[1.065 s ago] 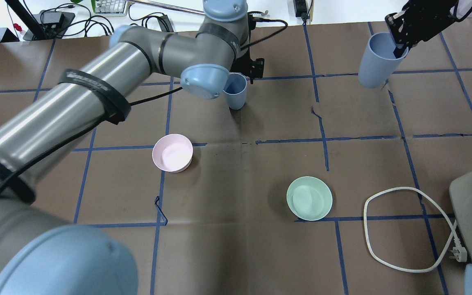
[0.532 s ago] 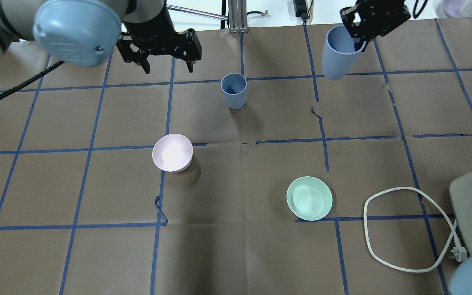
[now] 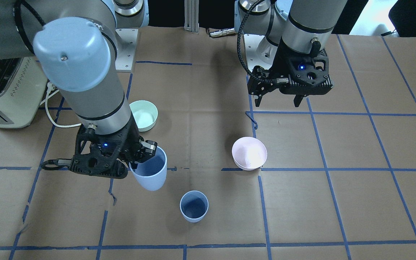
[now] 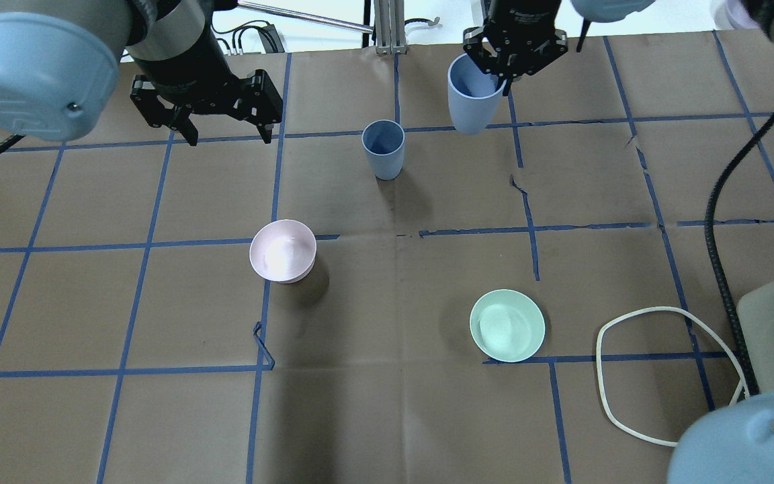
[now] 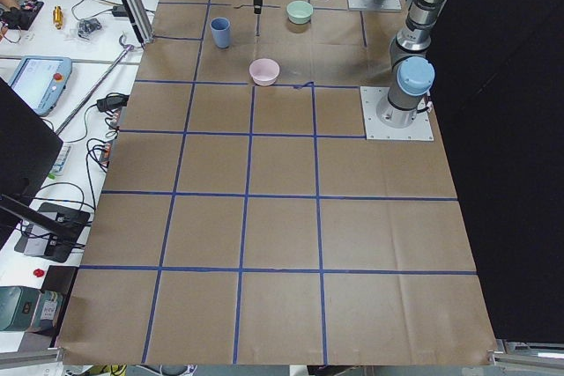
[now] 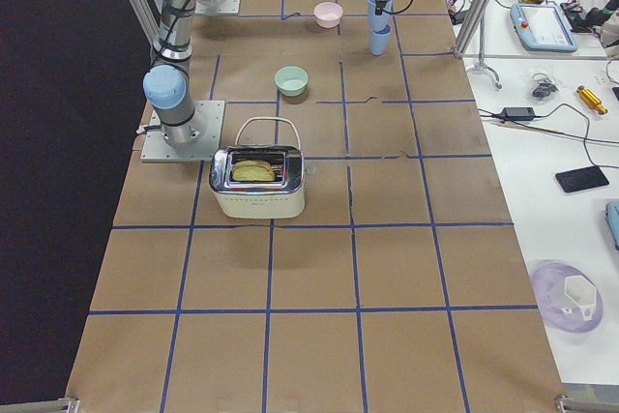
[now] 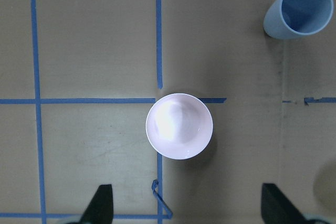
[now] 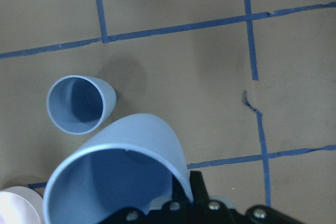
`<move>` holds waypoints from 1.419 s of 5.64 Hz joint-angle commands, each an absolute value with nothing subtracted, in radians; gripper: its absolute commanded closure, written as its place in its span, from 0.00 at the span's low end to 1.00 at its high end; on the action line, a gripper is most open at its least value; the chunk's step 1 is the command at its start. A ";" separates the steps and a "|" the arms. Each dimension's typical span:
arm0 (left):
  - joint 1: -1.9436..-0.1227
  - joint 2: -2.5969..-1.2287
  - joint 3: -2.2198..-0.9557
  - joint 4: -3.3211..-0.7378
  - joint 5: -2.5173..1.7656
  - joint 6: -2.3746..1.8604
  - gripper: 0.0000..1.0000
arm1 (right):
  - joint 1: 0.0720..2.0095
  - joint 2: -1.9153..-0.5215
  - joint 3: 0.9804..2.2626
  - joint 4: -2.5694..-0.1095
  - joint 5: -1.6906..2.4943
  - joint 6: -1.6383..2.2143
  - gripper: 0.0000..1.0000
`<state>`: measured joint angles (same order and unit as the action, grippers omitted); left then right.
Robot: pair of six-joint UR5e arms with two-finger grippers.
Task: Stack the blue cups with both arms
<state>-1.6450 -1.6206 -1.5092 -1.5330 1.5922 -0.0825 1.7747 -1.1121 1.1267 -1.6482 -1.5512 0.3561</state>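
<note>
Stacking step, transport phase. The carried cup (image 3: 150, 172) hangs mouth-up off the worktop (image 4: 387, 302). It is pinched at its rim by the right fingers (image 3: 147, 148), one inside the wall and one outside. It sits beside the standing cup (image 3: 194, 206), on the robot's right of it, and is not yet over it. The right wrist view shows the standing cup's open mouth apart from the carried cup's base, with no overlap.

The standing cup is upright and free, near the worktop's far edge from the robot. The left fingers (image 7: 102, 208) are spread wide and hold nothing. They hover on the other side of the standing cup, well apart from it and above the pink bowl (image 4: 283, 250).

To do the step well, the carried base probably needs centring over the standing mouth before any descent. The carried cup also looks slightly off vertical, so its axis should be squared up. A slow drop is advisable, since a tapered wall catching the rim off-centre could tip the unsupported tumbler. Release should wait until the cup is seated, with the outer finger kept clear of the lower rim. The mint bowl (image 4: 507, 325) lies well away from the path.
</note>
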 commanded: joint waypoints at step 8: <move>-1.629 -1.611 -1.482 -1.629 1.591 -0.098 0.01 | 1.870 -0.822 0.983 -1.722 -1.552 0.495 0.88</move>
<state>-1.6291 -1.6107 -1.4818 -1.6291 1.5899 -0.0970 1.8704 -0.8352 0.9660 -1.6856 -1.5525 0.4948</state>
